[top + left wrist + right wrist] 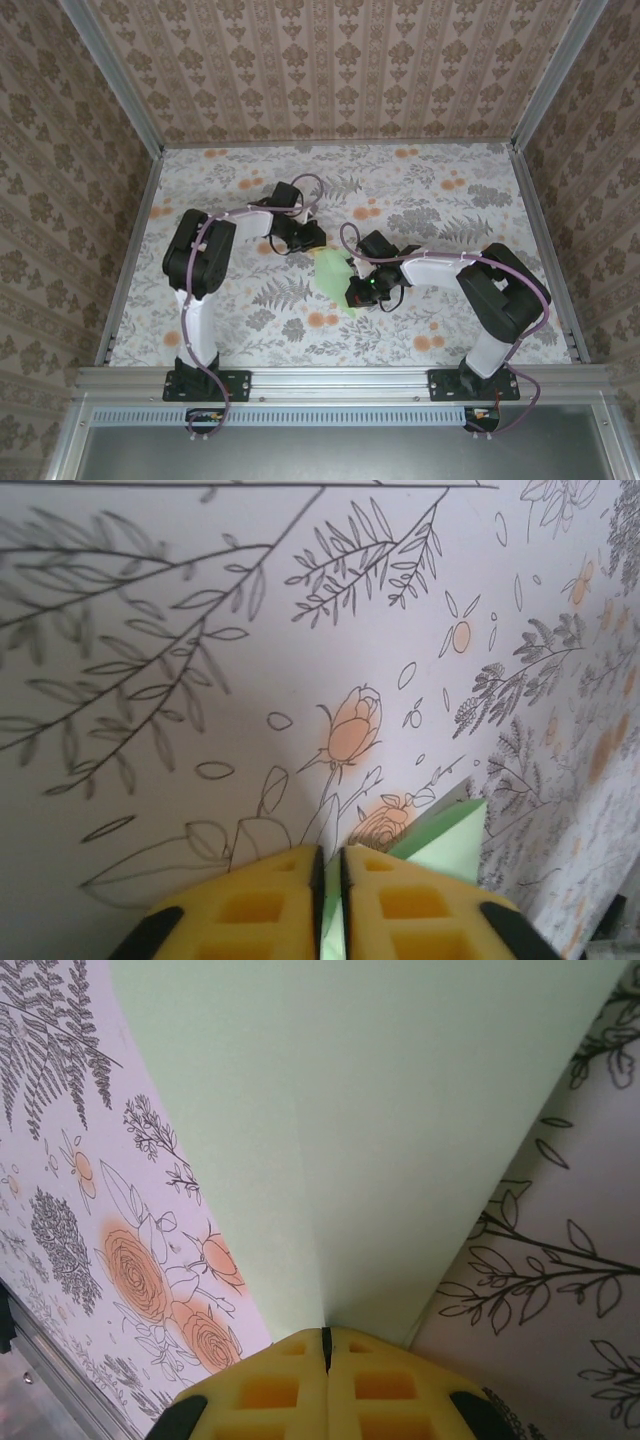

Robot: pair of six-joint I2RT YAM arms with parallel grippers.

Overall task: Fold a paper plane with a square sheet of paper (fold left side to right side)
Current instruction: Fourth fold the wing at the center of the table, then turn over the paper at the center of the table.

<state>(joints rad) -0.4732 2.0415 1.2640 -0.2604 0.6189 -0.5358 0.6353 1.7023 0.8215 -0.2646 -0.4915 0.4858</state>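
**Right pincer** (326,1335): The pads were pressed together with no gap. The centre crease of the plane (380,1140) ran straight down into their seam. I judged the pincer to be pinching the paper at that crease.

**Left pincer** (332,858): The pads stood nearly together with a narrow slit between them. Pale green paper showed inside the slit, and a pointed green corner stuck out just to the right of the pads. I could not tell whether the pads were gripping the sheet or only flanking it.

**Location:** In the top view the plane lay near the middle of the worktop (450,330), between the two pincers. The left one was at its far end and the right one at its near end. Both wrists covered part of it, so I could not confirm its full outline.

**Done, in my judgement:**
- The sheet was no longer a flat square.
- It carried a sharp centre crease.
- It had at least one folded point, with layers showing at that corner.

That put the work well along, at or about the left-over-right fold.

**Left, in my judgement:**
- Bring the halves fully together.
- Press the crease down.
- Let go.
- Leave a slim dart lying free on the worktop.

I could not verify whether the two halves met evenly.
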